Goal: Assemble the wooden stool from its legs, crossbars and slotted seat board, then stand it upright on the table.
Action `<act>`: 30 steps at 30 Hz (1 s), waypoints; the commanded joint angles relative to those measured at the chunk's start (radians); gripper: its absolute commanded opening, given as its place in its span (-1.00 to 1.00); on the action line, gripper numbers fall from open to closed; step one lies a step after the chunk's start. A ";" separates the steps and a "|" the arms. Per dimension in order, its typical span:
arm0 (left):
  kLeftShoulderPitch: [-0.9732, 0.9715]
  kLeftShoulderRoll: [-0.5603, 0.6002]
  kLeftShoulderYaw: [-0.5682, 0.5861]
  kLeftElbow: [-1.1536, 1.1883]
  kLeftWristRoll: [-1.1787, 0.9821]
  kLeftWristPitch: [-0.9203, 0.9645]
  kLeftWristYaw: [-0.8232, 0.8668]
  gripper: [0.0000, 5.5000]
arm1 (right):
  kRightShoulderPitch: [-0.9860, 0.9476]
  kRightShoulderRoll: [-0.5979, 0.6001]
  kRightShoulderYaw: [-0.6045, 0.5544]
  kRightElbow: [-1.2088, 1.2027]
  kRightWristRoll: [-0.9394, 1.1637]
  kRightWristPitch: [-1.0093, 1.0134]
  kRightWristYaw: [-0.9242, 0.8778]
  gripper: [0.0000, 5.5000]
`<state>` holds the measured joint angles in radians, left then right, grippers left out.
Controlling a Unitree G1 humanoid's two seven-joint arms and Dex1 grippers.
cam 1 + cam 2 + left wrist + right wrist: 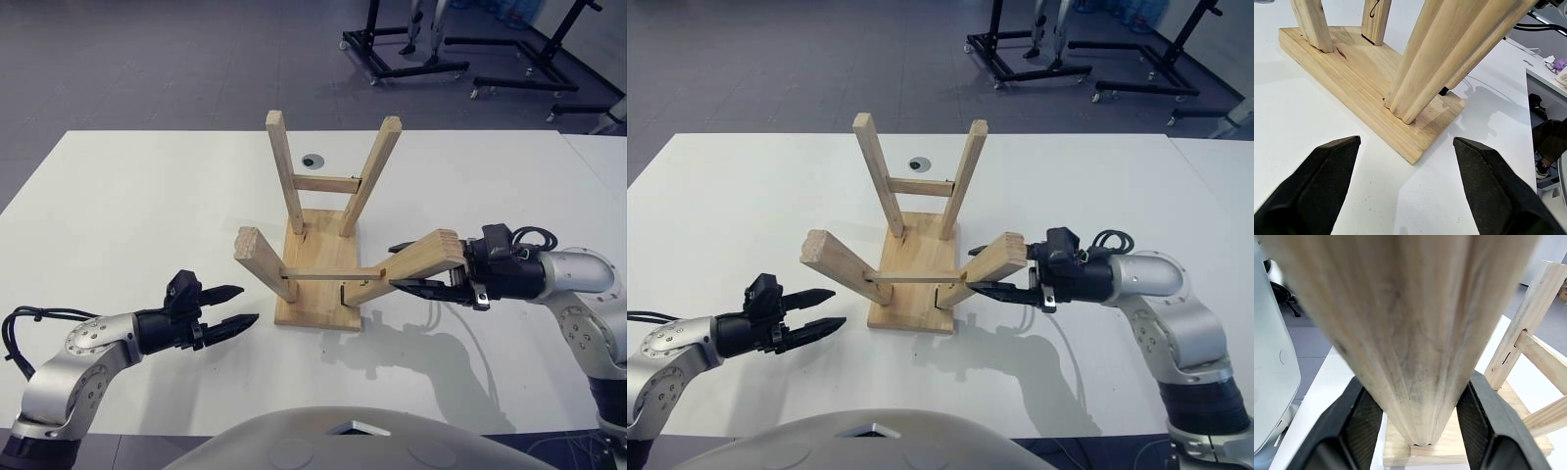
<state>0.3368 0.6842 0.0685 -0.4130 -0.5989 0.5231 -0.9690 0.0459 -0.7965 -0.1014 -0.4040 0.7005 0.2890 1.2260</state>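
The wooden stool lies upside down on the white table [127,196], its slotted seat board [318,257] flat and all its legs pointing up. The two far legs [284,171] are joined by a crossbar [326,183]. A second crossbar [333,275] joins the near left leg [261,262] and the near right leg [416,262]. My right gripper [982,270] is shut on the near right leg [1410,333], one pad [1364,418] on each side of it. My left gripper [247,305] stands open just above the table, left of the board's near corner [1415,147], holding nothing.
A round grommet hole [313,160] sits in the table behind the stool. Black wheeled stands [421,49] are on the floor beyond the far edge. Another table [607,157] adjoins at the right. Bare table surface spreads left and right of the stool.
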 commanded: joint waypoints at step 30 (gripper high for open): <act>-0.132 0.010 -0.055 -0.146 -0.063 0.044 0.022 0.27 | -0.109 0.014 0.149 -0.007 -0.044 0.136 -0.086 -0.26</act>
<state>0.2218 0.6848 0.0258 -0.5179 -0.6298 0.5571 -0.9308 -0.0577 -0.7846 0.0102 -0.4131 0.6704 0.3835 1.1478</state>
